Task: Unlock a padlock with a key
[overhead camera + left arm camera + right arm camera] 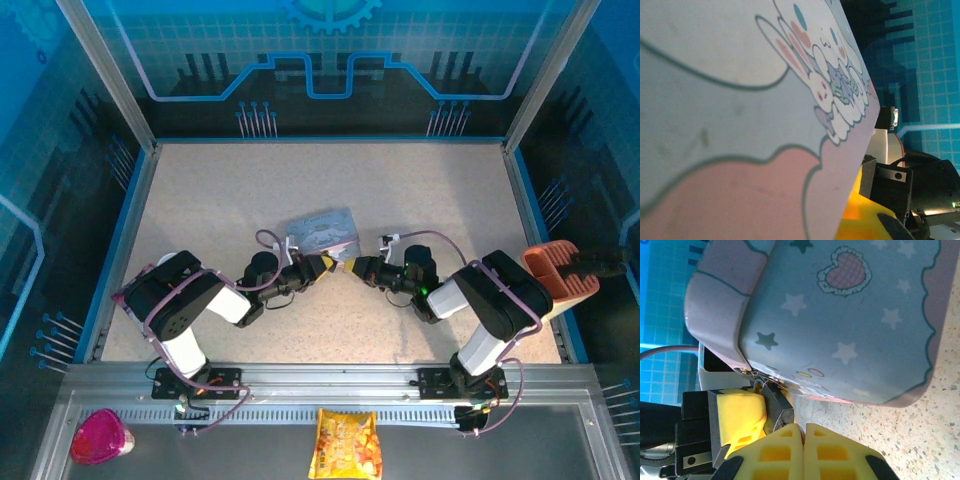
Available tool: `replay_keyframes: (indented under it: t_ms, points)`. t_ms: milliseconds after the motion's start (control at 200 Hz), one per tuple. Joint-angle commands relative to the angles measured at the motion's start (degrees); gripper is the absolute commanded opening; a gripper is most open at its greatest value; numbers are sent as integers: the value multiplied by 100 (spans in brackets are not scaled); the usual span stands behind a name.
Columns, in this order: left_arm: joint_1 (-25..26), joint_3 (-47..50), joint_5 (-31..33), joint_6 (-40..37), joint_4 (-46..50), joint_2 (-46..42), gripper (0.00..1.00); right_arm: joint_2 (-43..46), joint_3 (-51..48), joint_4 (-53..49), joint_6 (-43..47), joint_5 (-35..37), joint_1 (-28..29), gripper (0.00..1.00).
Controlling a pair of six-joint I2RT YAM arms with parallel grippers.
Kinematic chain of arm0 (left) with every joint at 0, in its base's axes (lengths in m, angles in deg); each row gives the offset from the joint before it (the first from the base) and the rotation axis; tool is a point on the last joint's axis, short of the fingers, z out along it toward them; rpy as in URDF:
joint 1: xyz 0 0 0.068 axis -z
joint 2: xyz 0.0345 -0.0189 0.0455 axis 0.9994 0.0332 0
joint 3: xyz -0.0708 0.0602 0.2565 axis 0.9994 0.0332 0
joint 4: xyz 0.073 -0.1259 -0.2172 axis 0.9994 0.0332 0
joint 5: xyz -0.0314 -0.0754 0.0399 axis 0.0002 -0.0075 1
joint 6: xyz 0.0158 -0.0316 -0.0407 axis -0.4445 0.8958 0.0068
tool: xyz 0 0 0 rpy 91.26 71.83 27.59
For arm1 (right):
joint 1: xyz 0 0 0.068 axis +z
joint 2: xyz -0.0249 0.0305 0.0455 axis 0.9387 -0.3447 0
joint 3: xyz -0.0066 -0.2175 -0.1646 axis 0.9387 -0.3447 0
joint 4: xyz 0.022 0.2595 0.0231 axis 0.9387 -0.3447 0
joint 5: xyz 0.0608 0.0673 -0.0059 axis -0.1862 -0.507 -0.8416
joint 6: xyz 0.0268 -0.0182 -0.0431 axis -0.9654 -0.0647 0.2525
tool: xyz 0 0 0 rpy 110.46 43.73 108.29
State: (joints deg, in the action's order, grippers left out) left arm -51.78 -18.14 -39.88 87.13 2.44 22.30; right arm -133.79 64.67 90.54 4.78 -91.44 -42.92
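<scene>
left gripper [322, 266]: nearly closed, yellow fingers [737, 415] pinching the padlock's [779, 407] dark body.
right gripper [804, 432]: fingers pressed together, tips just beside padlock, facing left gripper.
padlock: at tin's [322, 230] front edge, by its clasp, held well above table [420, 190].
key: too small to make out; can't tell if right pinch has it.
tin: mid table, pastel blue-pink cartoon print, just behind both grippers.
around: orange bin [555, 272] at right edge; pink item [100, 438] and snack bag [347, 445] on front rail, well apart.
hard to see: shackle mostly hidden by tin rim; tin lid blurred in left wrist view.
</scene>
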Motion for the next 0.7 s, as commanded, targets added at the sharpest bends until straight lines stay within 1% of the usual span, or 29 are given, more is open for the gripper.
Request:
replay_keyframes:
  t_ms: [0,105,355,695]
  points:
    - [172,-235,-568,154,-616,-272,0,109,50,88,135,-129,388,0]
    - [166,-261,-545,155,-596,-305,0,10,40,230,43,-70,497,0]
    - [174,-310,-465,117,-412,-463,0,-334,-193,992,-182,192,709,0]
    - [172,-421,-491,85,-315,-504,0,-311,-289,1056,-158,277,819,0]
